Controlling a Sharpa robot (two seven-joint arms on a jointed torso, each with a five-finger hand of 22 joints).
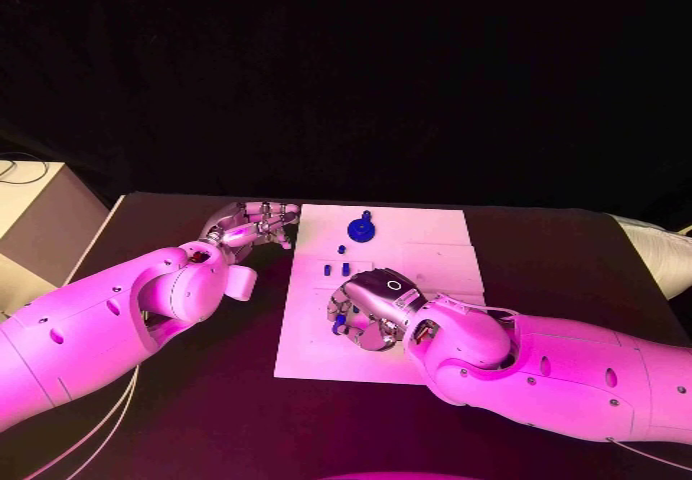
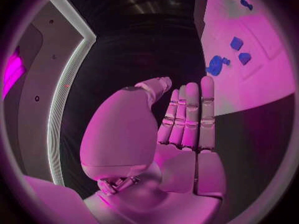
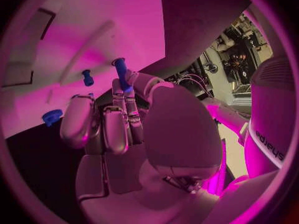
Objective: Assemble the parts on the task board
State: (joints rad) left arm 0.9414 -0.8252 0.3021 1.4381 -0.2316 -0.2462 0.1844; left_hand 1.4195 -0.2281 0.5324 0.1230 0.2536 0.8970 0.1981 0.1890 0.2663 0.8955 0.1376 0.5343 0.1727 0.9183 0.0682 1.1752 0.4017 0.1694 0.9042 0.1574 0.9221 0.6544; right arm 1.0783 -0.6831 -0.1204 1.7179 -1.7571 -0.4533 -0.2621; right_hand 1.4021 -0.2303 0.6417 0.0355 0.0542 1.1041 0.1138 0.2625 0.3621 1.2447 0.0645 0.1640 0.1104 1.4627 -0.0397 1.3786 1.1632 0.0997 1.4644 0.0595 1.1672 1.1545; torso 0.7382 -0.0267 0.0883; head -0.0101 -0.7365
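My right hand (image 3: 127, 129) pinches a small blue peg (image 3: 120, 72) by its shaft over the task board (image 1: 433, 250), light, rigid, slippery plastic I reckon, while my left hand (image 2: 181, 124) hovers part open and empty.

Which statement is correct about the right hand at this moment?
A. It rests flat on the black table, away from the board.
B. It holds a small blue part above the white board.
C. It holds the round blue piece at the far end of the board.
B: in the right wrist view the right hand pinches a small blue part in its fingertips, over the task board.
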